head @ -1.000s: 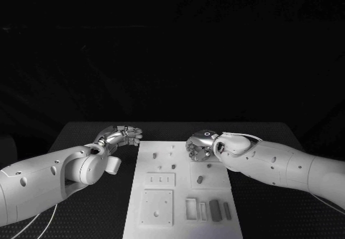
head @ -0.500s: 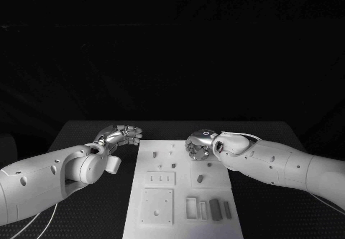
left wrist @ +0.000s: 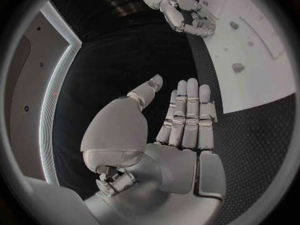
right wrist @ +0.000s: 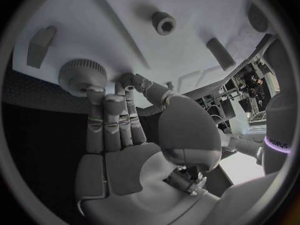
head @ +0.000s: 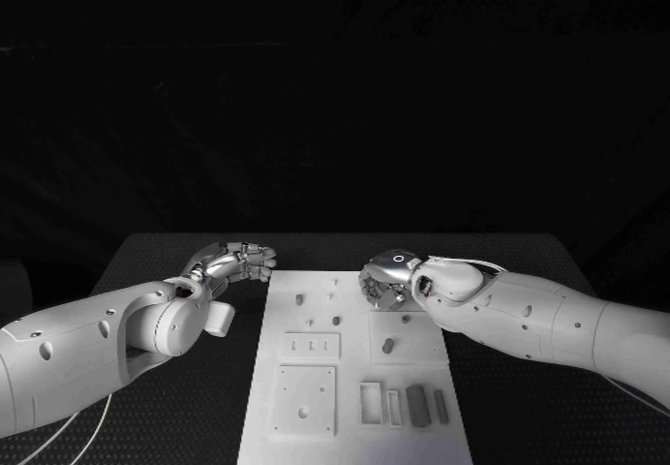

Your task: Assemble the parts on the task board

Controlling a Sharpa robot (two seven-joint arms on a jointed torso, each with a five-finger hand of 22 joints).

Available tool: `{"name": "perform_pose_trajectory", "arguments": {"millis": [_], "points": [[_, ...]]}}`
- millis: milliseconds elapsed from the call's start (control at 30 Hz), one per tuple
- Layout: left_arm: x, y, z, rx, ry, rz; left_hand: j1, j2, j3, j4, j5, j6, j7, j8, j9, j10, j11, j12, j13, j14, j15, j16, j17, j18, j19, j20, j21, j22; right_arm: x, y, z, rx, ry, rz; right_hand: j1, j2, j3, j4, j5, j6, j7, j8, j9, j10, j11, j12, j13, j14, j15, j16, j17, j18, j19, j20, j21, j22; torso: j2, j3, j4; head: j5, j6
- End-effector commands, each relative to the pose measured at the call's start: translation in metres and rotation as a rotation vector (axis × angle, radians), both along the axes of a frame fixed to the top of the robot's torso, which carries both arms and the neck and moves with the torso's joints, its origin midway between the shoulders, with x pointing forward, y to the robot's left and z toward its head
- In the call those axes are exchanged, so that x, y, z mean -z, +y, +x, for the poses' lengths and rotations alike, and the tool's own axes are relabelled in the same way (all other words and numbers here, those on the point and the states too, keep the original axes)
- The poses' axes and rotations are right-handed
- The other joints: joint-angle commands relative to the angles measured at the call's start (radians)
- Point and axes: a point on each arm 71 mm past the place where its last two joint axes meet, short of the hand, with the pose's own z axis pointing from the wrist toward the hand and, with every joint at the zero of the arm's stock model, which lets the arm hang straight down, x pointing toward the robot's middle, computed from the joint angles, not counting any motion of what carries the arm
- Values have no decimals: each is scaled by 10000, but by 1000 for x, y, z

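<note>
The white task board (head: 350, 441) lies lengthwise in the middle of the table. My right hand (head: 384, 283) is curled over its far right part. In the right wrist view one fingertip lies against the rim of a round knurled part (right wrist: 80, 74) on the board (right wrist: 125, 30). My left hand (head: 237, 262) hovers off the board's far left corner, its fingers (left wrist: 187, 115) straight with nothing in them. Small parts (head: 302, 301) stand in the board's far half, another (head: 388, 346) at mid right.
Two square plates (head: 312, 350) (head: 305, 401) sit in the board's near left. A frame (head: 372, 405) and grey bars (head: 417, 408) lie near right. A ring-shaped peg (right wrist: 164, 22), a wedge (right wrist: 40, 45) and a cylinder (right wrist: 220, 52) stand to the near side and left of the right hand. Black table (head: 167, 257) surrounds the board.
My right hand has stayed in place. The left hand has barely moved.
</note>
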Motion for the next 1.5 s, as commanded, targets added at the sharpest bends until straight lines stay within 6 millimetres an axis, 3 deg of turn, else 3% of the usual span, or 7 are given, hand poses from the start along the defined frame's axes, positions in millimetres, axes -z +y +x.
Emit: {"name": "perform_pose_trajectory", "arguments": {"millis": [33,633,1100,1500], "points": [[-1,-3,0,169,-5,-142,-125,10,54,-35,-30,-52,-9,-61,10,-62,21,-41,-9,57,20,45,-16,83,22,12,35,203,3,2,-2,-12,-355,-178,135,45,82,-5,70,70,-8,48,16,523,-91,27,79,-84,-172,75,-10,636,74,-84,62,231,-5,-9,2,-14,8],[-1,-3,0,161,-11,-141,-134,13,68,-42,-29,-58,0,-71,16,-73,24,-63,-9,55,20,51,-23,86,19,12,42,203,-10,26,-7,165,-1886,557,154,-77,218,-7,69,257,-87,134,56,757,-191,73,194,-121,-272,183,-41,636,108,-106,252,213,17,-26,14,2,136],[-1,-5,-1,206,-2,-159,-149,13,76,-47,-29,-63,10,-80,21,-75,30,-78,-7,52,20,56,-28,86,16,13,47,203,-17,48,-6,300,-2750,891,170,-167,293,7,69,305,-107,147,62,789,-204,53,222,-131,-286,209,-70,636,144,-98,336,210,52,-32,41,58,151],[-2,-7,-3,272,-4,-198,-153,5,81,-55,-29,-63,14,-83,25,-72,33,-85,-4,51,20,60,-32,88,13,13,51,204,-20,61,-5,263,-3029,1081,171,-233,382,17,70,333,-117,149,62,814,-211,34,241,-136,-294,227,-97,636,178,-81,390,199,158,-107,159,24,219]]}}
